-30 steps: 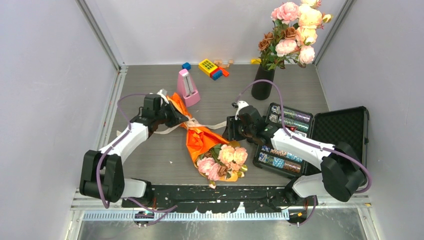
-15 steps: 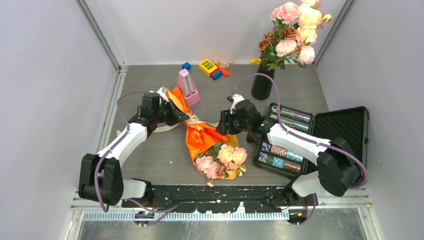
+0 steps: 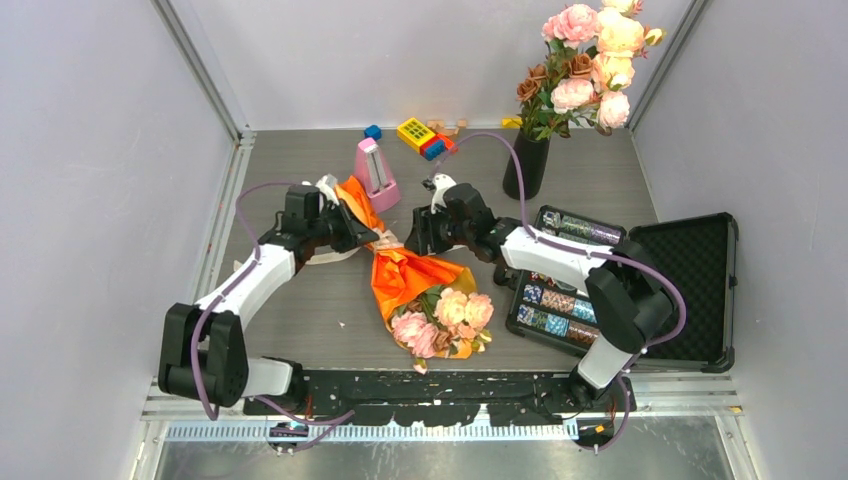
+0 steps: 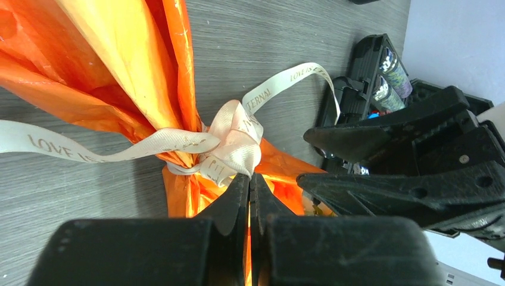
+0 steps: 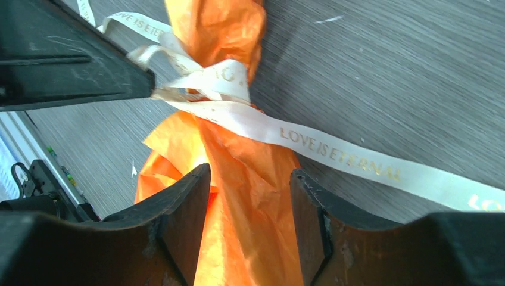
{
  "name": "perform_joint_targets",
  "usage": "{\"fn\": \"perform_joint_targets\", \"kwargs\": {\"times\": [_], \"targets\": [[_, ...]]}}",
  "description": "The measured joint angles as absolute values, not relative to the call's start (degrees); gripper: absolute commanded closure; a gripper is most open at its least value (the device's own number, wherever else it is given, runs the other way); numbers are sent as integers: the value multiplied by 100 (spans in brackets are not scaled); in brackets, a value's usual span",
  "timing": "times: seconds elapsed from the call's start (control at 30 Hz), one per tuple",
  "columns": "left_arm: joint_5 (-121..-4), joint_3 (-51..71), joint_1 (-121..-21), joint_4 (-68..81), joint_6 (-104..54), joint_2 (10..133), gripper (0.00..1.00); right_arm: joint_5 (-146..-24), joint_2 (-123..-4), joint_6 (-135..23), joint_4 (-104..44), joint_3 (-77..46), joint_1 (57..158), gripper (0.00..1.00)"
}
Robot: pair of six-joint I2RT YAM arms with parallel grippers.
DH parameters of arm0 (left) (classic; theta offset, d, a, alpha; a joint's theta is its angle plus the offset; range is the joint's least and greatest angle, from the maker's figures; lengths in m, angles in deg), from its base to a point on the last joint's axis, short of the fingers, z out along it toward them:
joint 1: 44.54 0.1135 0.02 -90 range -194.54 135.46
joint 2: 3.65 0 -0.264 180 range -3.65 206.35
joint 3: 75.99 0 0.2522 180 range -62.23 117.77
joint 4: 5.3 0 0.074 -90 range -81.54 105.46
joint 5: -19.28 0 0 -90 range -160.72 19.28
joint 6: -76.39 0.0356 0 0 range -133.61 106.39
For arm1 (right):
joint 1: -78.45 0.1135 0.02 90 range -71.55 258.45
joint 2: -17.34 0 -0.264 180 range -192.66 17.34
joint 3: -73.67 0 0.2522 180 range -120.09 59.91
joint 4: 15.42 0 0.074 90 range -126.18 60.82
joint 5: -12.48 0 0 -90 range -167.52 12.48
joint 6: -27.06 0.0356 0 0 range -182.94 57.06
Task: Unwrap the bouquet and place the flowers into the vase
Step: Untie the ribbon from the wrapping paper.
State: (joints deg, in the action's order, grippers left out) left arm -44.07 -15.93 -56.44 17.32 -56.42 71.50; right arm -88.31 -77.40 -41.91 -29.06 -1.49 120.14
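Found at centre: the bouquet [image 3: 415, 285], wrapped and tied, flowers [image 3: 445, 318] pointing toward 5 o'clock, orange paper [image 3: 405, 272] tailing off toward 11. Pressed together at 9 o'clock of the ribbon knot [image 4: 238, 140]: the left gripper [image 4: 249, 179], tips touching the knot; cannot tell whether any ribbon is pinched. Spread apart at 3 o'clock of the knot: the right gripper [image 5: 249, 174], above the orange paper, with nothing between its fingers. Standing well apart at 1 o'clock: the vase [image 3: 525, 165], holding other roses [image 3: 590, 60].
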Motion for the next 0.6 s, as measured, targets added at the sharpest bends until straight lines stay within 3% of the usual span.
{"fn": "perform_joint_targets", "kwargs": {"times": [0.2, 0.6], "targets": [[-4411, -1575, -5515, 1728, -5672, 7476, 100, -8892, -8075, -4293, -2552, -366, 12244, 58], [-3847, -1258, -4947, 1890, -5640, 8287, 100, -8933, -8853, -4824, -2465, -1120, 12600, 59]]}}
